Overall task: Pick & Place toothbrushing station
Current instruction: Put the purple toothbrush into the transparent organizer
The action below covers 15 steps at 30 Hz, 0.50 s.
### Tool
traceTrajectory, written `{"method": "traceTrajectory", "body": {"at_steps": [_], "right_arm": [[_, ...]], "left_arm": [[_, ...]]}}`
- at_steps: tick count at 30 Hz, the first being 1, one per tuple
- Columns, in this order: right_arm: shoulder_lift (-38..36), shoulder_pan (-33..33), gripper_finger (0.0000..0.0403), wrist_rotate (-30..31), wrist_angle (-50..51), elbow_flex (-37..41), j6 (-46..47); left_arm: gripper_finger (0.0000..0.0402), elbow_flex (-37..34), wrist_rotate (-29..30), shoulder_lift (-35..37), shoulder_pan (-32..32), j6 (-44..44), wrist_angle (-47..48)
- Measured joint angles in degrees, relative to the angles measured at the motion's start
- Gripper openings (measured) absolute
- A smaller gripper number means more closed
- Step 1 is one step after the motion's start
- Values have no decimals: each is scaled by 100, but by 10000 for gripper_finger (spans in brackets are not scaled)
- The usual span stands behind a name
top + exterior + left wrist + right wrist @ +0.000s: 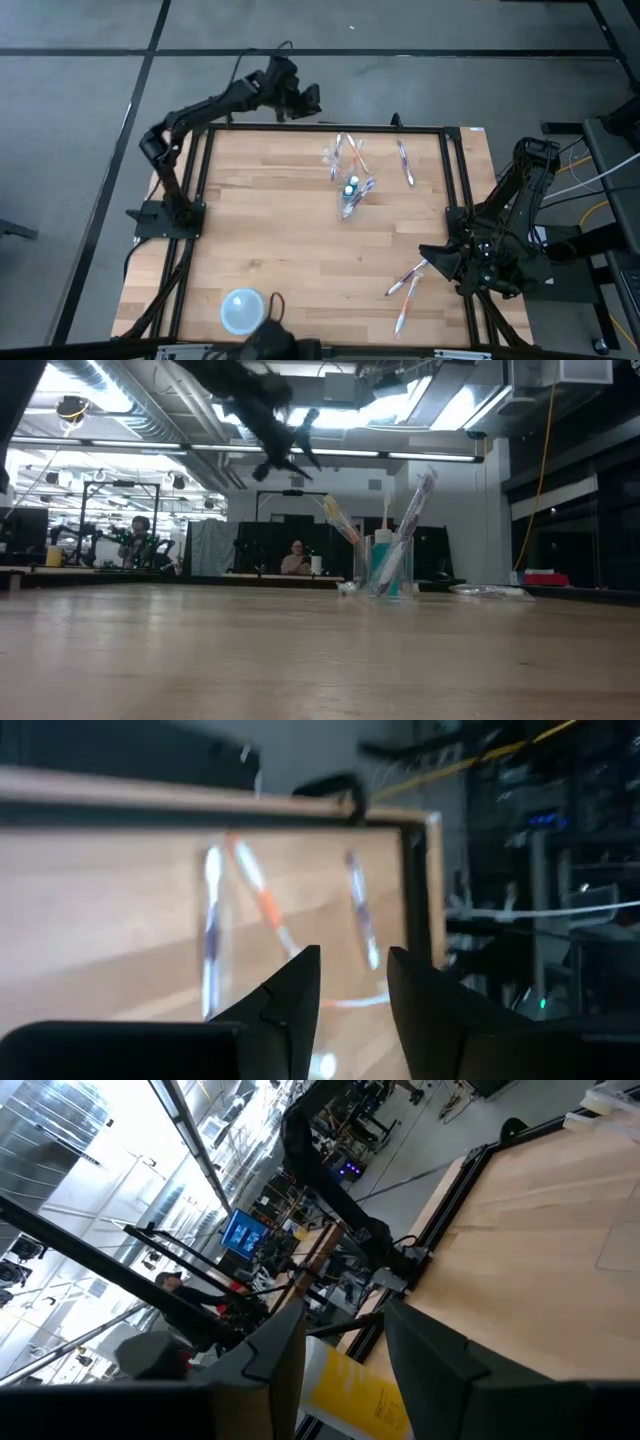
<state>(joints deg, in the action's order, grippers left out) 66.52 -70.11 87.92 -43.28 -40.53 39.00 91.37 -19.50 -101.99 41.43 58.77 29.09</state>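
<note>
Two toothbrushes lie loose at the table's near right, beside the parked right gripper, its fingers parted and empty. Mid-table, the clear cup stands upright holding the teal tube and several brushes; more brushes lie scattered beyond it. Farthest off, the left gripper hovers past the far edge, fingers apart, gripping nothing. A careless descent could likely tip the light, top-heavy cup.
</note>
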Motion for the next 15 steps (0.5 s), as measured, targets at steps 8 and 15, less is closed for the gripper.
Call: {"method": "traceTrajectory", "body": {"at_steps": [8,15], "right_arm": [[0,0,142,16,-42,0,41],[0,0,142,-20,-61,0,89]], "left_arm": [[113,663,-633,-1297,112,242,-92],[113,1430,-884,-2359,193,298,205]]}}
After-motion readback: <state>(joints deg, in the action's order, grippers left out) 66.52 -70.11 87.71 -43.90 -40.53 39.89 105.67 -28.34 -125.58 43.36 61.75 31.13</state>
